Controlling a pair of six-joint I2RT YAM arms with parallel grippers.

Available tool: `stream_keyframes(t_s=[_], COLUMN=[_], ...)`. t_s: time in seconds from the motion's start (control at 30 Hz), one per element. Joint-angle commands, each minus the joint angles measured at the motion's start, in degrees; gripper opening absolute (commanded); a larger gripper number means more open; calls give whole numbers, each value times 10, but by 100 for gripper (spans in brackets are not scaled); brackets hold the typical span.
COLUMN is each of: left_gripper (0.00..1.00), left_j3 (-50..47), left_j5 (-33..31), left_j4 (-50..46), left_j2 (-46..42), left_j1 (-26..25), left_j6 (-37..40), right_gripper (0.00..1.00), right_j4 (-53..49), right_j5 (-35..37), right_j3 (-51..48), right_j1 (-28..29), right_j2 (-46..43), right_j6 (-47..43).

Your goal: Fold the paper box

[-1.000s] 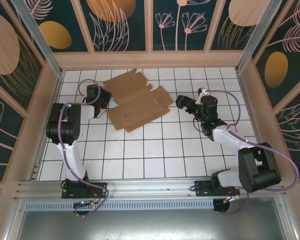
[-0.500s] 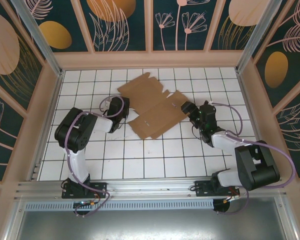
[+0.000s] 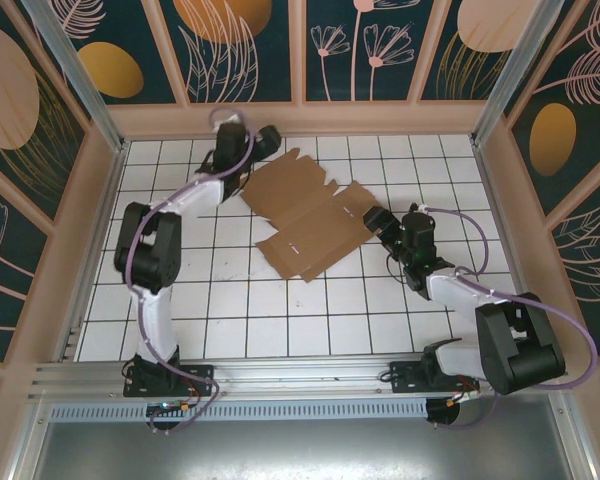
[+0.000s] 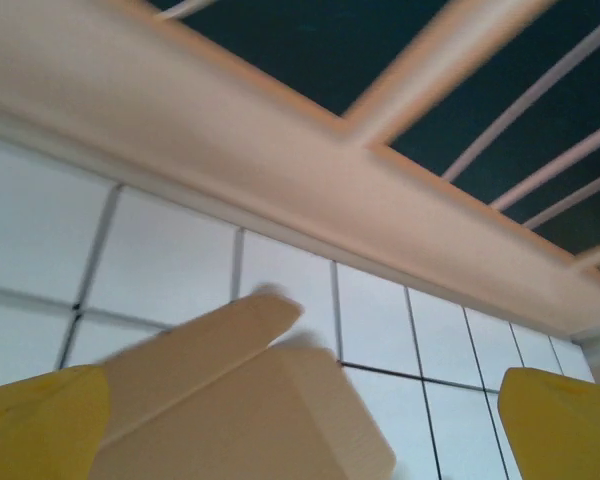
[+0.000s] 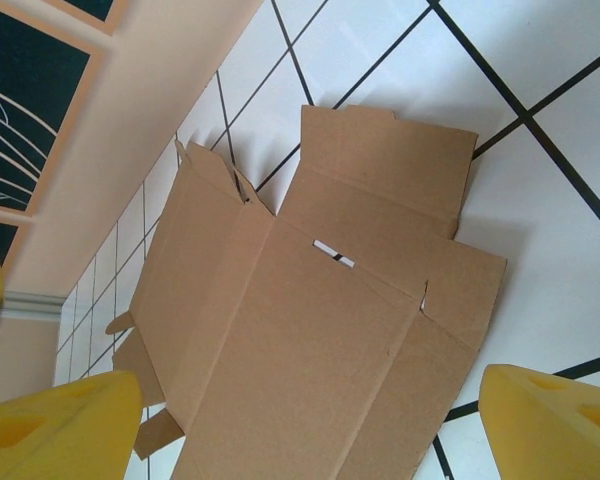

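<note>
Top external view has the paper box lying flat and unfolded between both grippers. The left arm stretches toward the far wall, with the left gripper beside the box's far corner. The right arm reaches low, its right gripper at the opposite edge. Wrist views add both jaws spread wide, gripping nothing, and a small slot.

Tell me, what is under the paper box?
The paper box lies unfolded on the white tiled table. Anything directly beneath the cardboard is covered, so it cannot be seen.
</note>
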Motion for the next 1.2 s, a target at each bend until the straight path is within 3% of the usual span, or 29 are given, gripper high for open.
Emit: stream_keyframes(t_s=[0.0, 0.23, 0.4, 0.47, 0.53, 0.7, 0.97, 1.17], left_gripper=[99, 90, 85, 82, 82, 78, 74, 74], left_j3=[137, 402, 410, 390, 340, 91, -177, -366], left_j5=[73, 149, 165, 141, 99, 101, 36, 64], left_j4=[-220, -361, -366, -363, -344, -179, -104, -21], left_j2=[105, 275, 312, 307, 285, 172, 14, -96], left_j1=[-3, -2, -1, 1, 9, 42, 59, 58], left_j6=[164, 170, 118, 89, 52, -73, -151, -229], right_gripper=[88, 88, 88, 88, 88, 88, 88, 88], right_j4=[-20, -27, -25, -22, -14, -3, 2, 20], right_j5=[5, 7, 0, -5, -10, -29, -46, -94], right_j3=[2, -2, 3, 3, 2, 15, 38, 56], right_j1=[-4, -5, -5, -6, -5, -4, -4, -6], right_j2=[-16, -22, -12, -6, -2, 19, 71, 113], right_j6=[-20, -17, -15, -15, -12, -13, -10, -23])
